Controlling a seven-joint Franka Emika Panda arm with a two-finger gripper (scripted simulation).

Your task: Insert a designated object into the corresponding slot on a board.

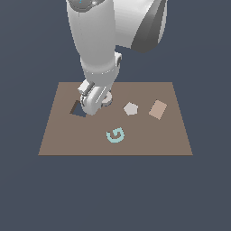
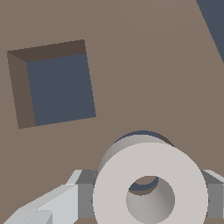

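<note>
The light grey-white ring (image 2: 114, 183) sits between my gripper's (image 2: 148, 196) two fingers (image 2: 83, 192), and the jaws are closed on its sides. In the exterior view only its edge (image 1: 108, 97) shows behind the gripper (image 1: 95, 103). The ring hangs tilted just over the ring-shaped slot (image 2: 142, 133). The slot's dark rim shows behind the ring, and its brown centre shows through the ring's hole. The brown board (image 1: 149, 140) lies flat under all of this. I cannot tell whether the ring touches the slot.
A dark square hole (image 1: 77, 108) (image 2: 59, 85) is cut in the board beside the gripper. A whitish pentagon (image 1: 131, 108) and a tan square piece (image 1: 158, 109) lie on the board toward the exterior view's right, and a teal G lies at the middle of the board's front.
</note>
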